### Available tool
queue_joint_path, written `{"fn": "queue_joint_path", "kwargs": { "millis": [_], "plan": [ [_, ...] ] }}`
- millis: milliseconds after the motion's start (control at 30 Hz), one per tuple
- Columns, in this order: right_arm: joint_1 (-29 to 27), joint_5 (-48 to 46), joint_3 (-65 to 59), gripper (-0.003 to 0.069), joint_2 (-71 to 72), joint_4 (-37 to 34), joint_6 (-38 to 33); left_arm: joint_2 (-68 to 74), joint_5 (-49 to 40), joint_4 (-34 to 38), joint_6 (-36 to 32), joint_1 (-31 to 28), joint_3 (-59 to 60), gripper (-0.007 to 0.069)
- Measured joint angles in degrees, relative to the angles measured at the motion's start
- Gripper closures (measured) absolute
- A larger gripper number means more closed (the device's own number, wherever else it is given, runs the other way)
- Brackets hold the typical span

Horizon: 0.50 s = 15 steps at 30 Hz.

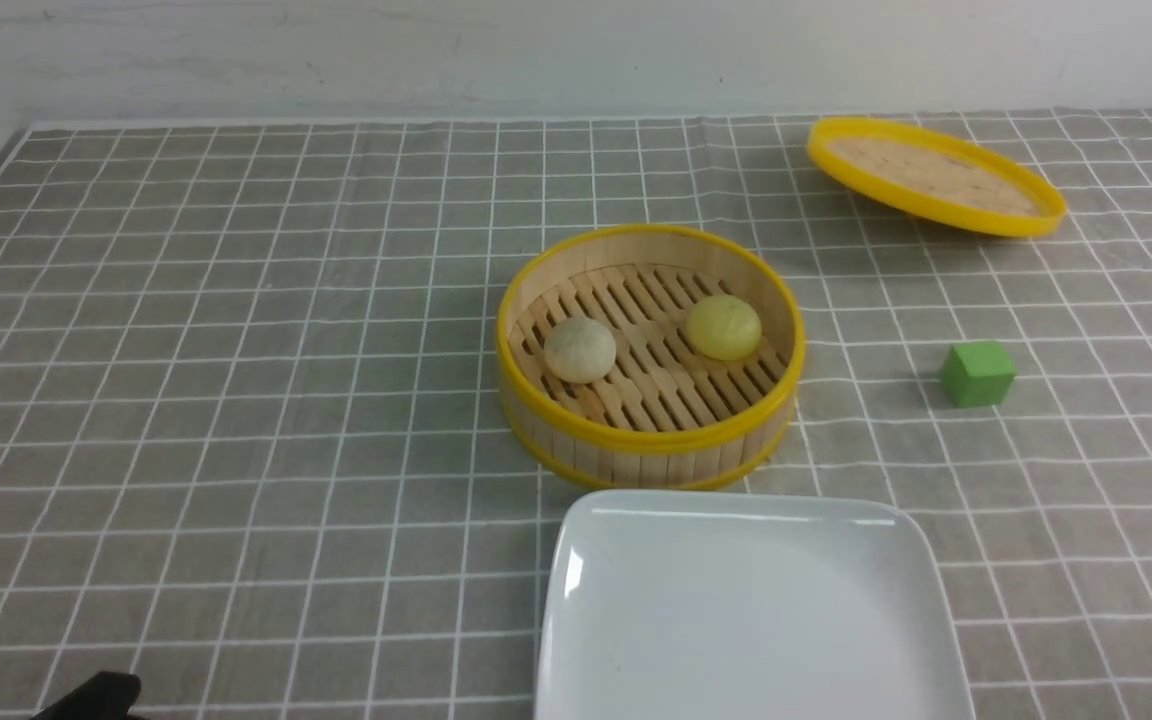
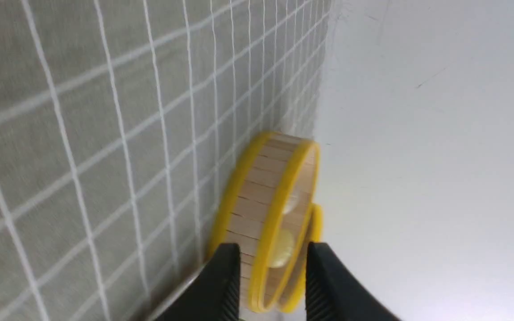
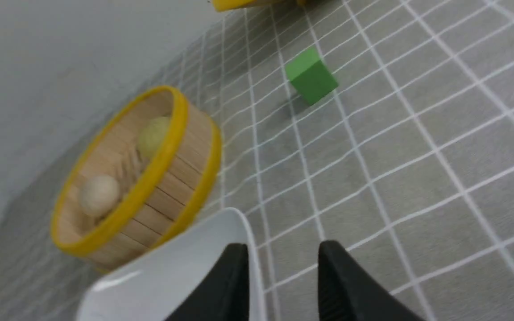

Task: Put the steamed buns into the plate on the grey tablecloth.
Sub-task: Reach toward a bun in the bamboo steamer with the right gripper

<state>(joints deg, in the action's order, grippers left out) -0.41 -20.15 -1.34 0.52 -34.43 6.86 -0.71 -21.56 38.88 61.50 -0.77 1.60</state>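
Observation:
Two steamed buns lie inside the round bamboo steamer (image 1: 648,440) at the table's middle: an off-white bun (image 1: 580,349) on the left and a pale yellow bun (image 1: 724,327) on the right. The white square plate (image 1: 746,600) lies just in front of the steamer on the grey tablecloth (image 1: 236,350). My left gripper (image 2: 273,247) is open and empty, far left of the steamer (image 2: 257,191); only a black bit of it (image 1: 91,697) shows in front. My right gripper (image 3: 283,245) is open and empty beside the plate's corner (image 3: 172,276), out of the front view. Both buns show there, off-white (image 3: 100,195) and yellow (image 3: 153,136).
The flat yellow-rimmed lid (image 1: 936,175) rests tilted at the back right. A green cube (image 1: 977,373) stands right of the steamer, also in the right wrist view (image 3: 311,76). A white wall runs behind the table.

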Motion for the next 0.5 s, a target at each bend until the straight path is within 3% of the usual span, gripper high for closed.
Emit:
{"fn": "queue_joint_path", "kwargs": {
  "millis": [200, 267, 400, 433, 467, 500],
  "plan": [
    [0.00, -0.16, -0.06, 0.0419, 0.00, -7.95, 1.85, 0.00, 2.16, 0.43, -1.17, 0.06, 0.00, 0.0382],
    [0.00, -2.03, 0.30, 0.0421, 0.00, -8.80, 1.79, 0.00, 2.67, -0.13, -7.71, 0.70, -0.73, 0.0390],
    [0.00, -5.44, 7.56, 0.0482, -1.56, -5.90, 1.05, 0.05, 1.15, 0.14, -28.60, 2.49, -10.24, 0.0431],
    [0.00, -5.60, 7.56, 0.0488, -1.86, -5.46, 0.91, 0.11, 1.11, 0.14, -29.53, 2.57, -10.93, 0.0435],
    [0.00, -6.40, 12.80, 0.0543, -5.28, -1.72, -0.67, 2.12, -0.05, 0.34, -35.99, 2.97, -16.42, 0.0473],
    [0.00, -6.63, 14.22, 0.0551, -5.85, -0.45, -0.90, 2.12, -0.05, 0.34, -35.99, 2.97, -16.42, 0.0473]
  ]
}}
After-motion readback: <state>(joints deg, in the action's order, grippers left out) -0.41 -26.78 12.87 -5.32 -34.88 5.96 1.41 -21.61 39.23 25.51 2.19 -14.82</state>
